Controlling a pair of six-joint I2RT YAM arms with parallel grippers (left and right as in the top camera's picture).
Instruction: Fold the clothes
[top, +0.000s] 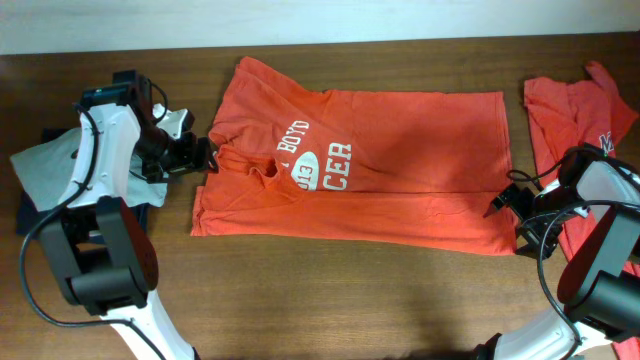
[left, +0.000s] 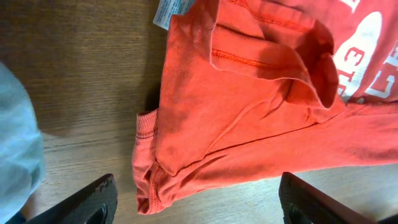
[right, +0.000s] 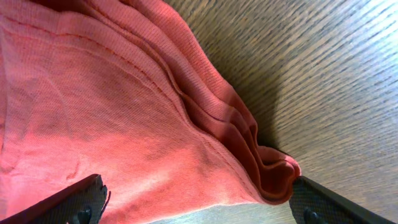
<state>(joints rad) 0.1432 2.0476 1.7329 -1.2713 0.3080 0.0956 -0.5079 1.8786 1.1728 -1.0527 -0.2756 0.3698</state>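
Note:
One of the clothes, an orange-red T-shirt (top: 380, 170) with white chest lettering, lies folded lengthwise across the middle of the table. My left gripper (top: 197, 155) is at its left end, open. In the left wrist view the shirt's bunched sleeve edge (left: 249, 106) reaches down between the wide-apart fingers (left: 87, 202) without being pinched. My right gripper (top: 508, 212) stands open at the shirt's lower right corner. In the right wrist view the layered hem (right: 124, 112) lies between the spread fingers (right: 329, 205). A second orange-red shirt (top: 590, 110) lies crumpled at the far right.
A pale grey cloth (top: 45, 165) on a dark blue one (top: 30, 215) lies at the left edge under my left arm; it shows as a pale blur (left: 15, 149) in the left wrist view. Bare wooden table (top: 330, 290) runs along the front.

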